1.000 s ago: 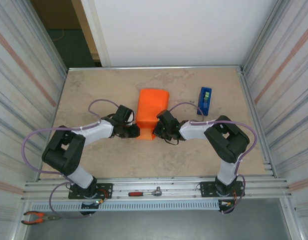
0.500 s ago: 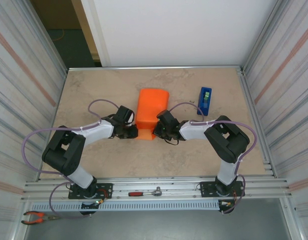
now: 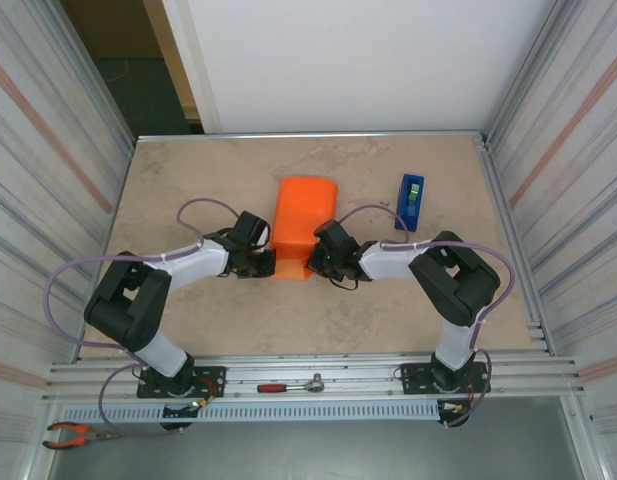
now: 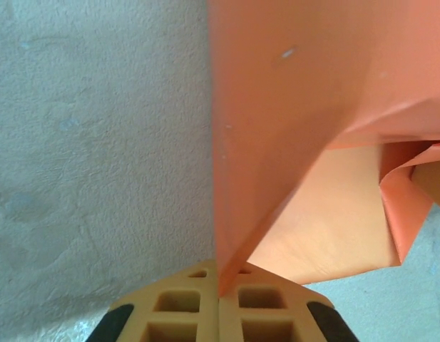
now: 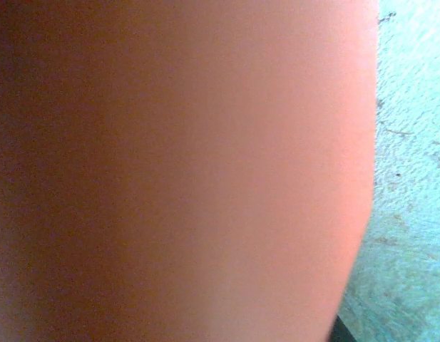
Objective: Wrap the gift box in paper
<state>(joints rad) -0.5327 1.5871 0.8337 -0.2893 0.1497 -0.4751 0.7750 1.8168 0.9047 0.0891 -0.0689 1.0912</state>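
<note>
Folding stage: working the bright orange thin paper sheet (image 3: 304, 212), humped mid-way across the beige mottled worktop (image 3: 188, 180), presumably covering the hidden gift box. Pinching its near-left edge between pressed-together jaws of the left gripper (image 4: 218, 276). Setting the right gripper (image 3: 326, 262), jaws shut, against the opposite flank; grip unconfirmable. Reaching both arms inward, wrists low. Next, judging: drawing the flap across, creasing.

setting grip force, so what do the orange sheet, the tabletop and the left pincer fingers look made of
The paper looks like thin matte orange paper: it holds sharp creases and folded flaps. The tabletop is mottled and finely pebbled, perhaps stone-look laminate. The left pincer looks like tan matte plastic with square pockets, likely moulded or printed.
</note>
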